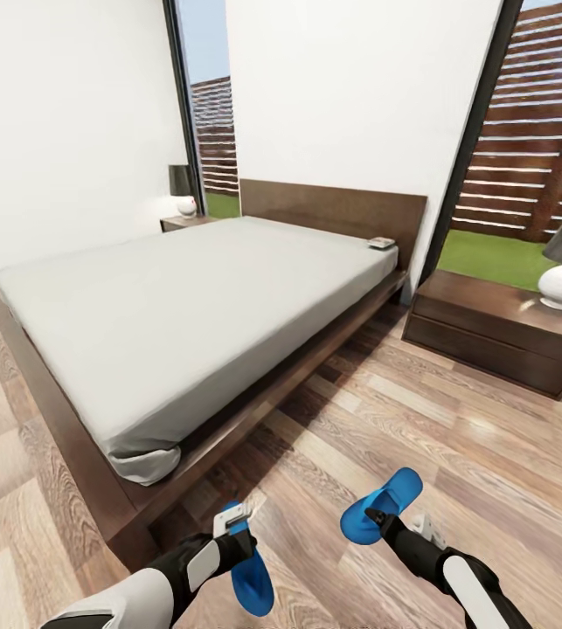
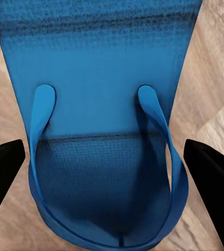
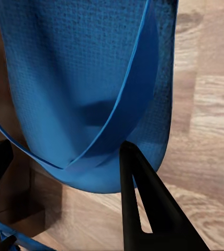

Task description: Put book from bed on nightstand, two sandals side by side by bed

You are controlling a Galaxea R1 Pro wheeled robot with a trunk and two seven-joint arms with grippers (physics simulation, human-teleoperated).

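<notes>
A: How do the arms look?
B: Glossy white shells over black joints, tapering forward.
A: The left end effector [image 1: 239,521]?
B: Black fingers [image 2: 2,175], pale bracket; the right end effector [image 1: 377,517] is black too.

No readable text; cover of book [image 1: 380,243] on bed [image 1: 193,297] too small
</notes>
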